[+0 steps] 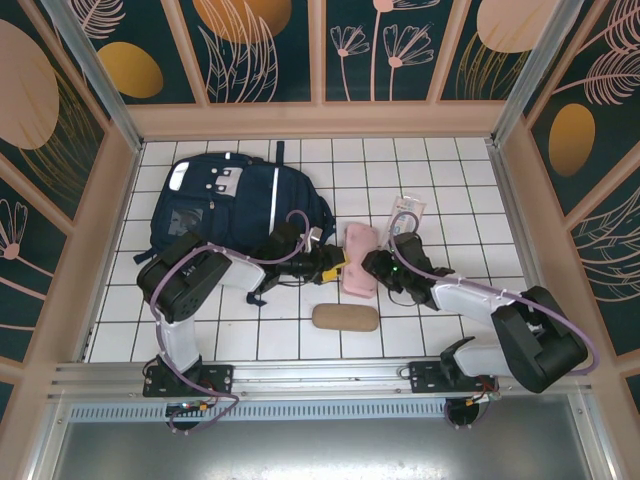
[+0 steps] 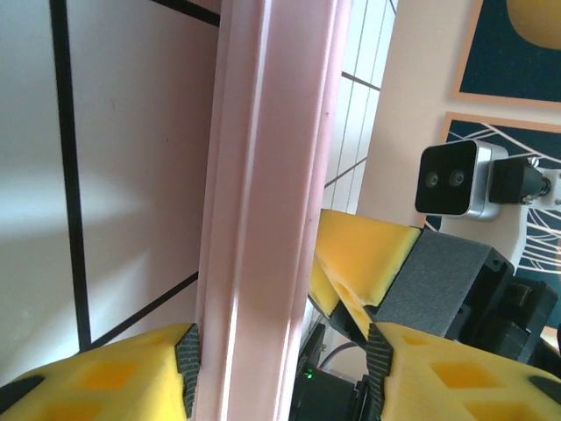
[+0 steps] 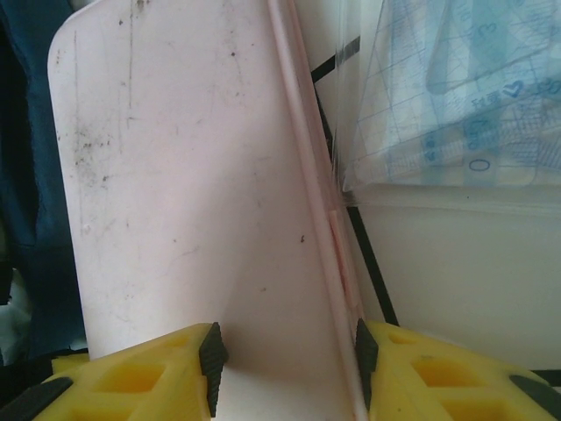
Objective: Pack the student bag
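L gripper (image 1: 337,266) and R gripper (image 1: 373,264) meet at the pink case (image 1: 360,258), one on each long side, facing each other.

L wrist view: L gripper (image 2: 280,373) is open around the case (image 2: 263,175), seen edge-on. Only the left black pad is against it and the jaws are wider than the case is thick. Just behind the case are the R gripper's yellow fingers (image 2: 359,263).

R wrist view: R gripper (image 3: 285,360) is part open at the case (image 3: 193,175) too, left pad over its face, right pad by its right edge. Case face is scuffed w/ dark marks.

Just past the R gripper's right fingertip is a clear pouch (image 3: 456,88) w/ blue grid print. Its corner is right at the case edge; can't tell if they touch.

Near both grippers, on the arm-base side, a tan pouch (image 1: 345,317) lies flat on the worktop (image 1: 450,180), apart from the case.

Farthest is the student bag (image 1: 240,205), beyond and left of the L gripper. It lies flat w/ the white stripe up, its right edge near the case.
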### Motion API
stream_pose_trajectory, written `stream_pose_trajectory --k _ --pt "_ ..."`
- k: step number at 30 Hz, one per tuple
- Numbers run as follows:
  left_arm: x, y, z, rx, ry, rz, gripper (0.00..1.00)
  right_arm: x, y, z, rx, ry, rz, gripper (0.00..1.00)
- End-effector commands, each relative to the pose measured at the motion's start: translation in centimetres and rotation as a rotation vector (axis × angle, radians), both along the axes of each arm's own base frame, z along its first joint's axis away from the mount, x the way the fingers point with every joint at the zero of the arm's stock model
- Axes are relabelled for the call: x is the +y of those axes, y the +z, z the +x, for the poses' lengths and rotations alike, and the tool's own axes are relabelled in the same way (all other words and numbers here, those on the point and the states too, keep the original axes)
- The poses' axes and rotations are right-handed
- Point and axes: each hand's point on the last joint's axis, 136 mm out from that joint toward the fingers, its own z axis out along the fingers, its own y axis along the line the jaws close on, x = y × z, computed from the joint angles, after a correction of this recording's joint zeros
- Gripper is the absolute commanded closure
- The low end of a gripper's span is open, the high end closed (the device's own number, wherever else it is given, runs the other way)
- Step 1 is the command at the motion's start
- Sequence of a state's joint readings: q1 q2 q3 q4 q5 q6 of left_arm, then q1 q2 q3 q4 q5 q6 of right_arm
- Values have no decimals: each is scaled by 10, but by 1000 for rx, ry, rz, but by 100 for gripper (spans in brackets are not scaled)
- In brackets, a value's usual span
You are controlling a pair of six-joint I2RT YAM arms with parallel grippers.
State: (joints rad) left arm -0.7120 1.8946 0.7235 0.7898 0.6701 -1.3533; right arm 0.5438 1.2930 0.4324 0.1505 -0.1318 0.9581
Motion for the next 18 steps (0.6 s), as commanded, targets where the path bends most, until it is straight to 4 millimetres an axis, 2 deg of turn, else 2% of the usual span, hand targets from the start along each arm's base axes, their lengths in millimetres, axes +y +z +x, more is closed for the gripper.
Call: stream_pose_trajectory --k 1,8,9,11,15,18 --pt "-23 61 8 -134 -38 -227 48 24 7 -17 39 105 118 54" --pt "-25 61 5 -128 -62 -252 43 28 8 -22 41 120 170 54" --pt "-26 60 3 -119 -67 -265 41 22 9 -17 40 95 189 54" --pt "-26 58 2 -100 -71 -280 40 23 11 -17 35 97 228 54" --pt "-24 35 3 -72 -63 -177 39 26 23 -16 -2 111 280 52" --pt "-23 28 4 -100 -81 -104 40 26 28 -16 -12 119 306 52"
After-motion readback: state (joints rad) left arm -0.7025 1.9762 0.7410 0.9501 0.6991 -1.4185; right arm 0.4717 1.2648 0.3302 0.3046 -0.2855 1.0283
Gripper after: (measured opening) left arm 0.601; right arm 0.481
